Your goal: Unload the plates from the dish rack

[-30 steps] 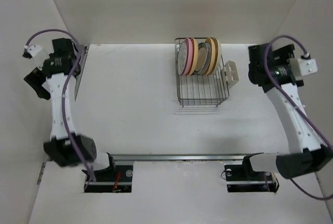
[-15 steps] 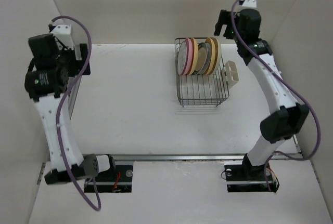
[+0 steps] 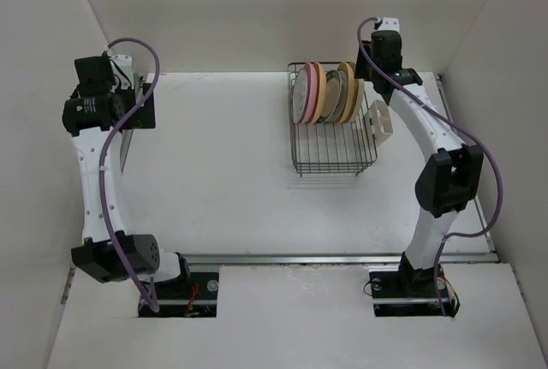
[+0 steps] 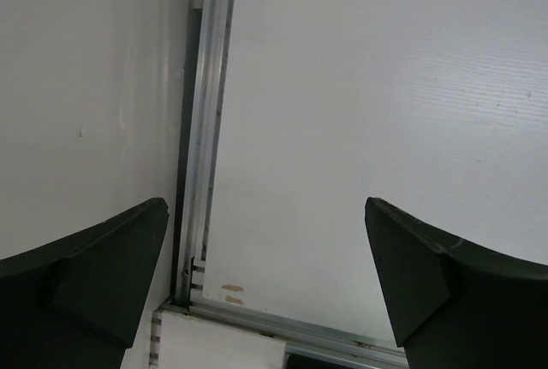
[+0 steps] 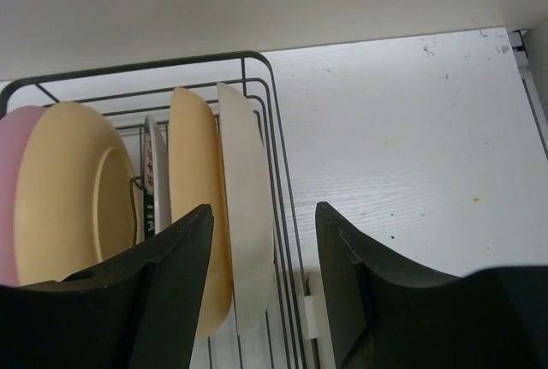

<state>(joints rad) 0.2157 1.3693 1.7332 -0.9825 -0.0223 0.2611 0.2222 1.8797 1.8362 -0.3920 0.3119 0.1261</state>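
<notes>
The dish rack (image 3: 336,151) stands at the back of the table, right of centre. Several plates (image 3: 325,92) stand on edge in its far half. In the right wrist view they read, left to right, pink (image 5: 10,189), yellow (image 5: 64,189), a white one with a dark rim (image 5: 154,172), yellow (image 5: 193,172) and cream (image 5: 244,206). My right gripper (image 5: 264,208) is open and empty, above the cream plate and the rack's right wire side (image 5: 276,155); it also shows in the top view (image 3: 373,62). My left gripper (image 4: 265,202) is open and empty over bare table at the far left (image 3: 144,110).
A cream box (image 3: 379,119) hangs on the outside of the rack's right side; it also shows in the right wrist view (image 5: 312,322). An aluminium rail (image 4: 205,129) runs along the table's left edge. White walls close in the back and both sides.
My right arm has swung in from the far right to above the rack's back right corner. My left arm has moved in from the left wall to the table's back left edge.
</notes>
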